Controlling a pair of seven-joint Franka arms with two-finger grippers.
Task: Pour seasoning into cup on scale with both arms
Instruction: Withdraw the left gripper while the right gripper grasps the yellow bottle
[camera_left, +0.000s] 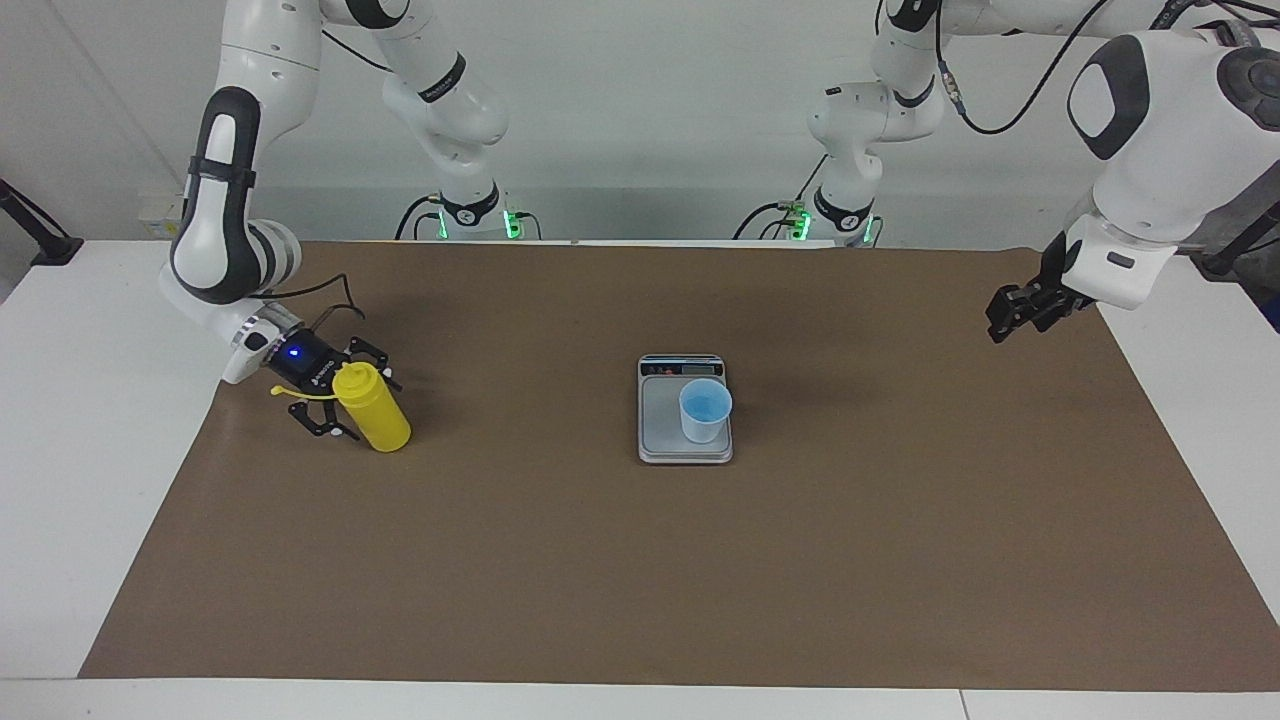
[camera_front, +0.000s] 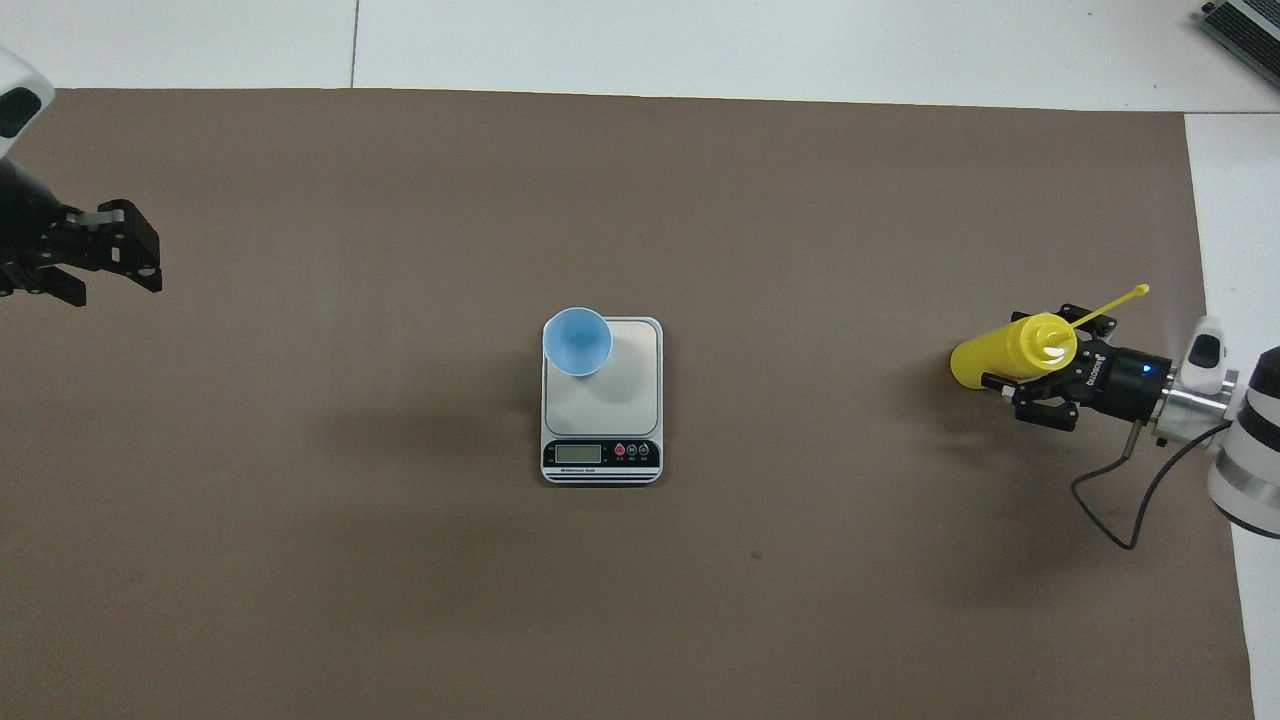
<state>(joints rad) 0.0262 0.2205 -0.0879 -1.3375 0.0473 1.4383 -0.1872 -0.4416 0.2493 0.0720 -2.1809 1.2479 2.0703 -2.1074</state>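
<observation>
The yellow seasoning bottle (camera_left: 372, 408) stands on the brown mat at the right arm's end of the table, its cap strap sticking out; it also shows in the overhead view (camera_front: 1005, 352). My right gripper (camera_left: 362, 402) (camera_front: 1018, 358) is low and open, with one finger on each side of the bottle's upper part. The light-blue cup (camera_left: 705, 409) (camera_front: 577, 340) stands upright on the silver scale (camera_left: 660, 425) (camera_front: 625, 385), on the plate's edge toward the left arm's end. My left gripper (camera_left: 1003, 322) (camera_front: 112, 282) is open and empty, raised over the mat's left-arm end.
The brown mat (camera_left: 640, 560) covers most of the white table. The scale's display strip (camera_front: 600, 455) is at the end nearer to the robots.
</observation>
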